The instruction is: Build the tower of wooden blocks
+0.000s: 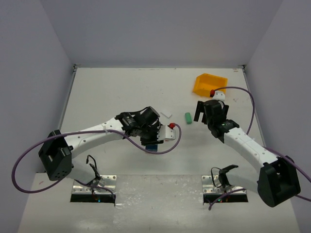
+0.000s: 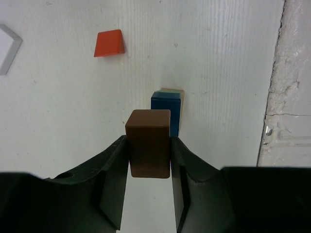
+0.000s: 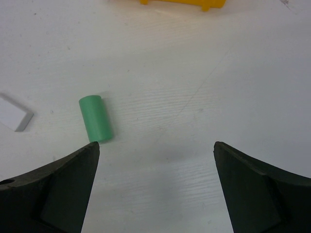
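Left end effector point(image 2: 149, 145) pinching a brown block point(image 2: 148, 155); right end effector point(image 3: 156, 145) spread.

I am watching the brown block hanging upright between the left fingers, just beside a blue block point(image 2: 165, 108) standing mid-tabletop point(image 1: 121, 87) toward the near edge. A red wedge point(image 2: 109, 43) is lying apart from both. The right fingers are hovering wide open near a green cylinder point(image 3: 95, 119) lying on its side. A yellow bin point(image 1: 210, 84) is sitting by the far right corner.
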Controlling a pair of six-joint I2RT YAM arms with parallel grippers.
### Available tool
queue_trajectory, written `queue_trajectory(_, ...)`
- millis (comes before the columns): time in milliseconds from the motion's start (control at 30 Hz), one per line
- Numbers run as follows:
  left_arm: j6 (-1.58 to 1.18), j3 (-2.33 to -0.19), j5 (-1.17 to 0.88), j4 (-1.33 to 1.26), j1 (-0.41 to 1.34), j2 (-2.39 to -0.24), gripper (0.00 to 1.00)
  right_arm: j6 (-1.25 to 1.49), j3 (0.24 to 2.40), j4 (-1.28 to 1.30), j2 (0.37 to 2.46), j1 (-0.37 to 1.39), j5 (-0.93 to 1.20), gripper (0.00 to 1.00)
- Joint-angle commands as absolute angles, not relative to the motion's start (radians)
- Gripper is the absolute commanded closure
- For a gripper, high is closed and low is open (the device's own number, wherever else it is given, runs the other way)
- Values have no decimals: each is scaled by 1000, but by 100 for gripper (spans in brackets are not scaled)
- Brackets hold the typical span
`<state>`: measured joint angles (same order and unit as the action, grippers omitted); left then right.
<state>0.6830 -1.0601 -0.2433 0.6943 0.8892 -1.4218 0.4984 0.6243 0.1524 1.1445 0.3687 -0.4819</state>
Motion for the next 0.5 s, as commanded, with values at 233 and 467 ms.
queue_trajectory(233, 695, -1030, -231, 676, 922, -1387, 100, 517, 625, 148, 1128, 365, -524, 1)
queue_trajectory(467, 699, -1001, -196, 645, 922, -1391, 100, 518, 629, 151, 1140, 364, -522, 1)
